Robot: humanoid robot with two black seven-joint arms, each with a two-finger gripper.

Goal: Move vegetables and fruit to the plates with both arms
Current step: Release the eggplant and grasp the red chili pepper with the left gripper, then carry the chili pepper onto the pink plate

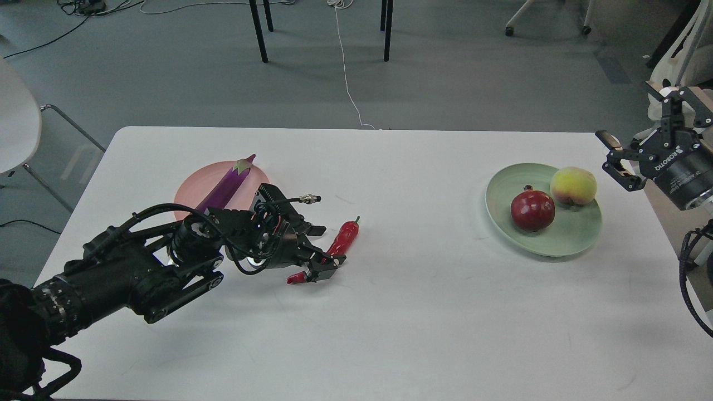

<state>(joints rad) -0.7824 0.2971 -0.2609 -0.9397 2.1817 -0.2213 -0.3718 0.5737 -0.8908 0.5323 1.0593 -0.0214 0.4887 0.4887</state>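
Head view: task nearly done. Pomegranate (532, 210) and peach (573, 185) both sit on the green plate (504, 220), touching or just beside each other. Eggplant (229, 184) lies across the pink plate (192, 192). Only the chili pepper (341, 239) is left, lying on the white table (423, 312) just right of the pink plate. Left gripper (318, 264) is down at the chili, jaws spread around its lower half, not yet clearly pinching. Right gripper (615, 157) hangs off the table's right edge, jaws spread, empty.
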